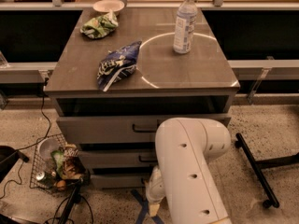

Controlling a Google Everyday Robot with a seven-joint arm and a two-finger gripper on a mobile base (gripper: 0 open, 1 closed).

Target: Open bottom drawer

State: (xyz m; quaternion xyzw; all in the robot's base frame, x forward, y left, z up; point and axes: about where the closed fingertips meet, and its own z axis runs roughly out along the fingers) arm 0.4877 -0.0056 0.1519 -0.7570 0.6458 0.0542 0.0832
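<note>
Low at the frame's centre, the gripper [153, 203] sits close before the bottom drawer [117, 180], whose visible front stretches leftward. I cannot tell whether the gripper is clenched or released.

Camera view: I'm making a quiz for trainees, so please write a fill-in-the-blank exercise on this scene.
The bottle stands ___ on the cabinet top. The cabinet has ___ stacked drawers. The pincer hangs low in front of the bottom drawer, just above the ___.
Missing: upright; three; floor.
</note>
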